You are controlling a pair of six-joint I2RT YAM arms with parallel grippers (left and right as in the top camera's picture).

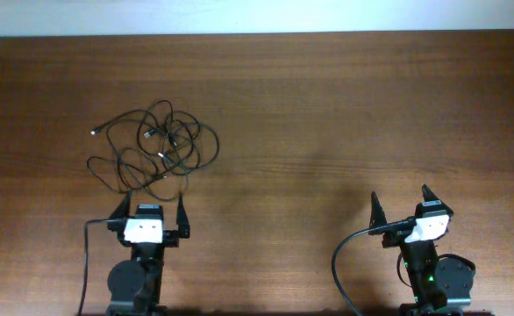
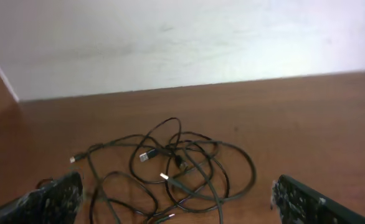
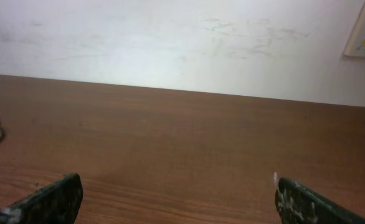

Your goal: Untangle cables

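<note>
While the cables (image 1: pixel 152 145) lie knotted, nothing is gripped.
They are found at twelve o'clock of the left gripper (image 1: pixel 151 209), near its spread jaws (seemingly staged for reach); the right gripper (image 1: pixel 400 195), equally wide, is parked toward three o'clock.

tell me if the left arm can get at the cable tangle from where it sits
Probably yes. The cables lie just ahead of the left claw, which is open and empty. Only bare table shows between them, and nothing stands in the path.
</note>
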